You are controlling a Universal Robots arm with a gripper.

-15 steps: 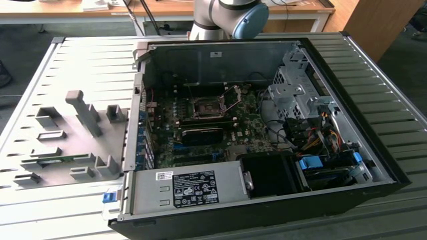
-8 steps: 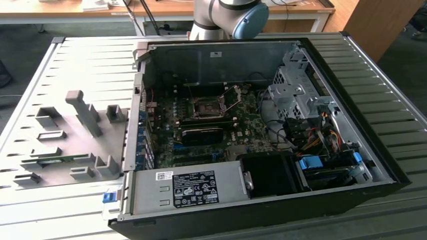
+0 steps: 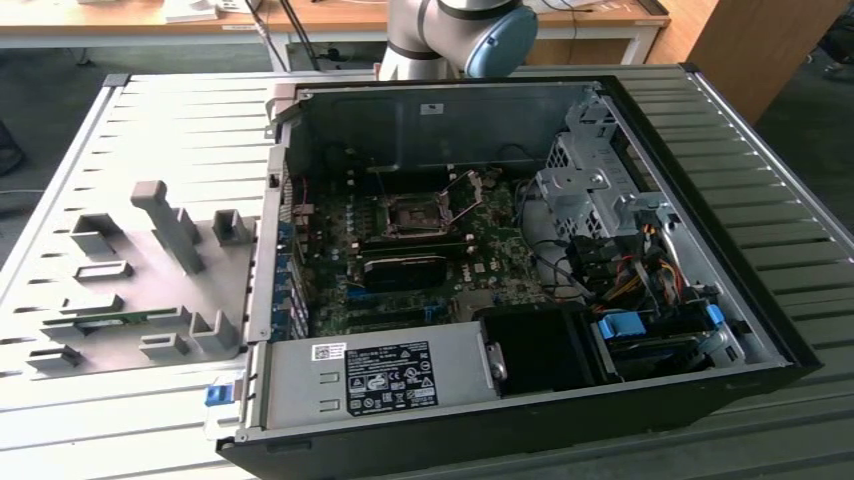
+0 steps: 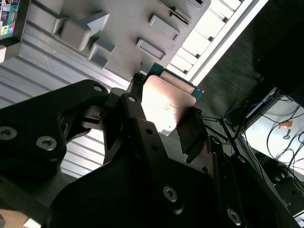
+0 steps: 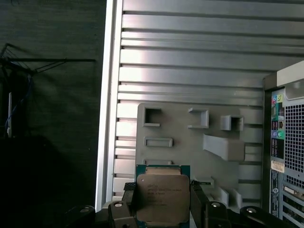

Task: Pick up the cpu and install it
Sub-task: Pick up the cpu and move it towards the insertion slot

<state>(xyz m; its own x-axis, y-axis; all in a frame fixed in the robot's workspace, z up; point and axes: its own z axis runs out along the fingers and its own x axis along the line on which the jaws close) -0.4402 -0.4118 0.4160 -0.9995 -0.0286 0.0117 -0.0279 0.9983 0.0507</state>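
Ribbed metal table (image 5: 190, 61) runs under everything, with the grey fixture plate (image 5: 190, 142) lying on it far beyond the jaws. You have the cpu (image 5: 159, 197) in hand: in both wrist views the gripper (image 5: 162, 205) is clamped on it, one finger on each of two opposite edges. The silver top plate faces the first wrist view, and it faces the second too, looking paler there. The chip sits squarely between the jaws and looks well clear of the fixture blocks, so count the pick as done.

Installation is what remains. In the exterior view the computer case (image 3: 761, 290) lies open on its side, and the socket (image 3: 416, 215) on the motherboard (image 3: 400, 290) looks open and unfilled. Nothing is seated there yet. From the jaws, the case is off to one side, with its perforated rear panel (image 5: 290, 142) at the edge of the first wrist view. By my reading you are roughly halfway: cpu lifted, not yet brought to the socket.
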